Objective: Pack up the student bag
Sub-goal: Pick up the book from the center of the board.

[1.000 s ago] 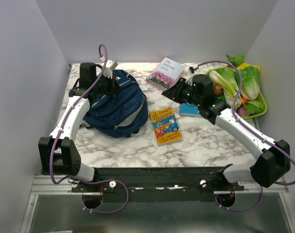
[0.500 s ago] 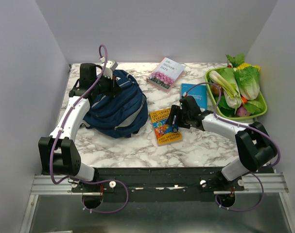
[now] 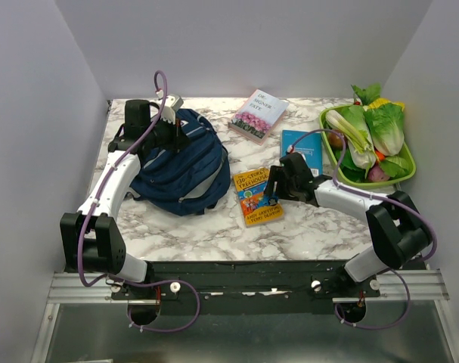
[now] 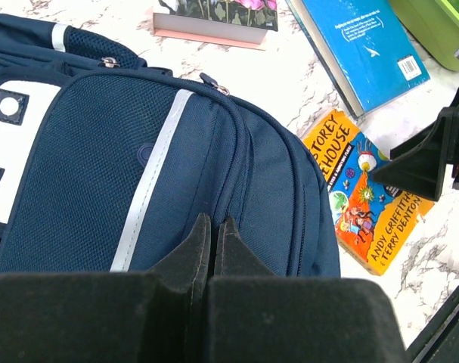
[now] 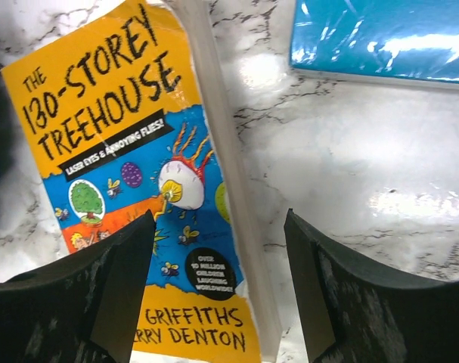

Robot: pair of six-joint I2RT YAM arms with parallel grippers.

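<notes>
At centre of table (image 3: 206,227): right gripper (image 5: 218,227) spread astride long edge of 130-Storey Treehouse book (image 5: 116,151), apparently for pickup; left gripper (image 4: 212,227) pressed together at student bag (image 4: 85,166), probably steadying it; pinch unconfirmed.

From above, the left arm (image 3: 112,170) is covering the far left part of the student bag (image 3: 185,170), and the right gripper (image 3: 273,184) is hiding the right edge of the yellow book (image 3: 253,198). The blue book (image 5: 380,38) is running off the right wrist view's top edge.
</notes>
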